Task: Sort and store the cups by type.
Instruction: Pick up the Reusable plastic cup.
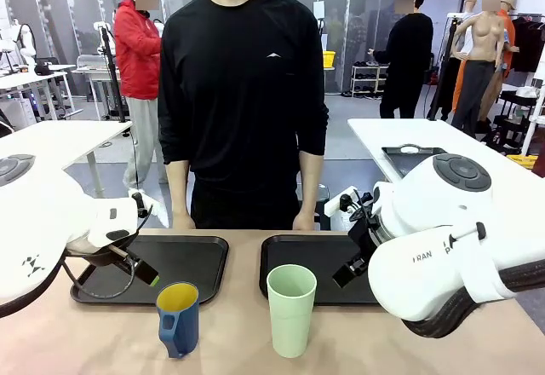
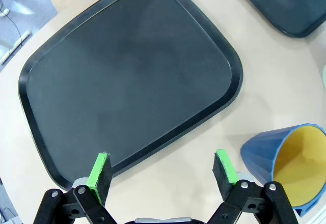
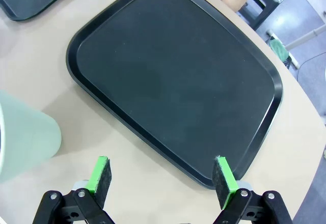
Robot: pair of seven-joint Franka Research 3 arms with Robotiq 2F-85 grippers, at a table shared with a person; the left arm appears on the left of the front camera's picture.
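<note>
Cups are both sitting on the bare table at the near edge, neither one stored yet. Blue cup, yellow inside, is standing upright at 7 o'clock in the front view. Mint tumbler is standing upright at 6 o'clock, near it, not touching.

Left gripper is hovering by the near rim of the left tray, jaws spread wide, gripping nothing. In its wrist view the blue cup is showing at 4 o'clock, outside the fingers.

Right gripper is hovering by the near rim of the right tray, jaws spread wide too, gripping nothing. The mint tumbler is showing at 8 o'clock there, outside the fingers.

Both trays are lying flat past the cups, side by side, apart, nothing lying in them. Person is standing at 12 o'clock on the far side, hands resting at the table edge, touching no cup.

Progress, judging: nothing is sorted, task is looking to be at its start. Both picks and both placements are remaining, probably one cup type per tray.

Count: two cups (one blue, one mint), two trays, two grippers, one person at this table.
</note>
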